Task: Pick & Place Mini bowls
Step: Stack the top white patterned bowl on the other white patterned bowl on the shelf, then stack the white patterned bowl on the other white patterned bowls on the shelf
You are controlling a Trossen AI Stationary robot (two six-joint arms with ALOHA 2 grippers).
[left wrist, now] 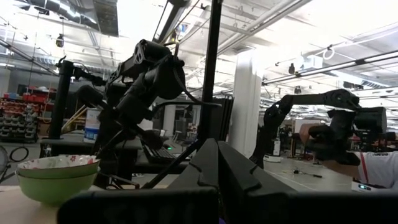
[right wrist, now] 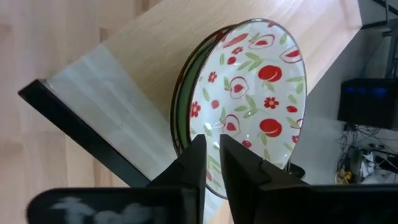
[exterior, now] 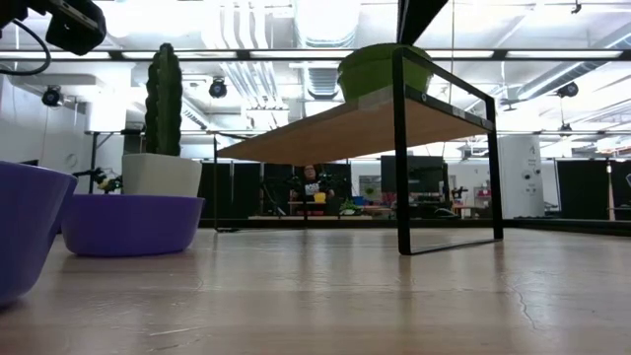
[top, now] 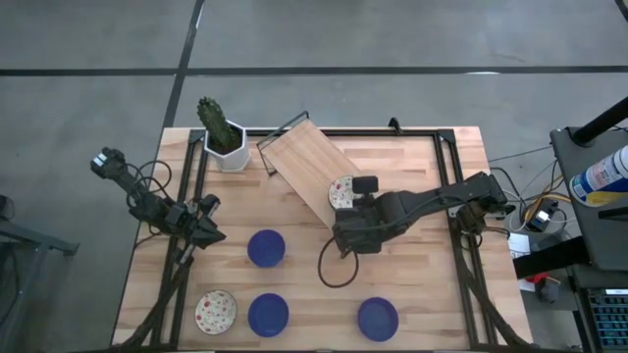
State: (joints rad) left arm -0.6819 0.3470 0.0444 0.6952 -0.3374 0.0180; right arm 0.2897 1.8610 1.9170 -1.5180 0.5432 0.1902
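Two cream mini bowls with a red-and-green pattern sit stacked (right wrist: 249, 106) on a tilted wooden shelf (top: 299, 157). In the low view their green underside (exterior: 385, 67) shows on the shelf top. A third patterned bowl (top: 216, 311) and three blue bowls (top: 266, 247) (top: 267, 314) (top: 378, 318) rest on the table. My right gripper (top: 343, 209) (right wrist: 212, 152) is at the stack's near rim, fingers nearly together. My left gripper (top: 208, 233) (left wrist: 217, 165) waits shut over the table's left side. My right gripper comes from above at the near rim (right wrist: 188, 132) of the top patterned bowl, with only a narrow slit between its fingers. The fingers themselves hide the place of contact. The bowl lies nested in the lower bowl on the shelf.
A white pot with a cactus (top: 224, 142) stands at the far left, beside the shelf's black metal frame (exterior: 401, 158). A loose black cable loop (top: 339, 270) hangs in the air from the right gripper. There is bare wood between the blue bowls.
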